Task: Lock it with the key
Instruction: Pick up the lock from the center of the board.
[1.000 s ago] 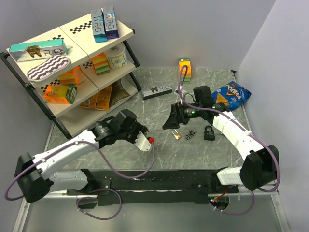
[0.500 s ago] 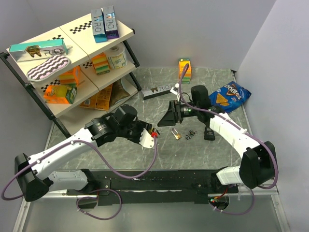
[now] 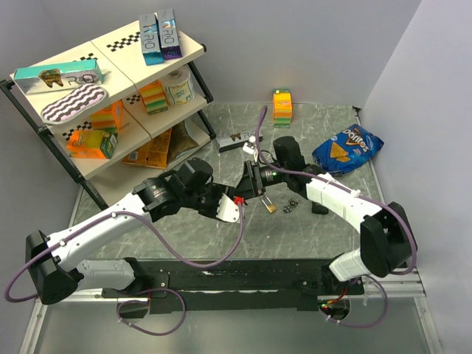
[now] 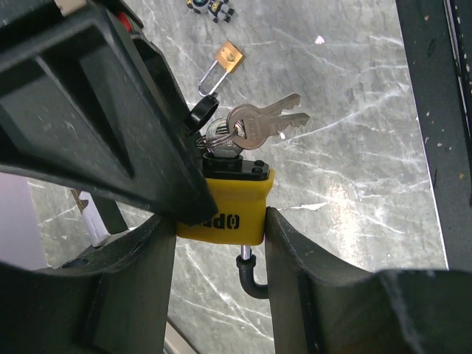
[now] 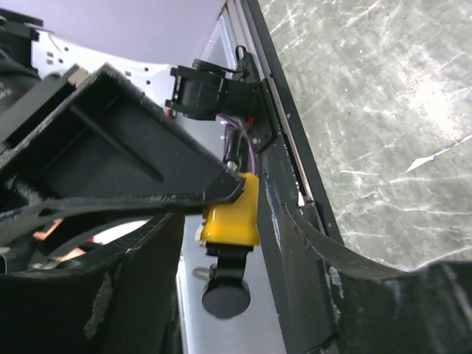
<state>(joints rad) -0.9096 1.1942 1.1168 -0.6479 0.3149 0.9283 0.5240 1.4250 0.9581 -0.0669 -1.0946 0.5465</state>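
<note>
— Where is the lock?
— The lock (image 4: 225, 205) is clamped in the left pincer (image 4: 221, 232). Both of that pincer's fingers press on its yellow sides and hold it above the surface (image 4: 354, 169). From overhead it hangs near the small brass padlock (image 3: 270, 207) that lies on the surface, on that padlock's left-arm side.
— And the key?
— The key (image 4: 259, 122) is at the end of the lock facing away from the left wrist. A black-headed key stands in the black keyhole end, with silver keys hanging from its ring. The dark shackle (image 4: 249, 279) sticks out of the opposite end.
— What about the right pincer?
— The right pincer (image 5: 223, 240) is up against the lock, meeting the left one. Its fingers (image 5: 317, 287) are spread, and the key's black head lies in the gap between them. I can't tell whether either finger actually presses on that head.
</note>
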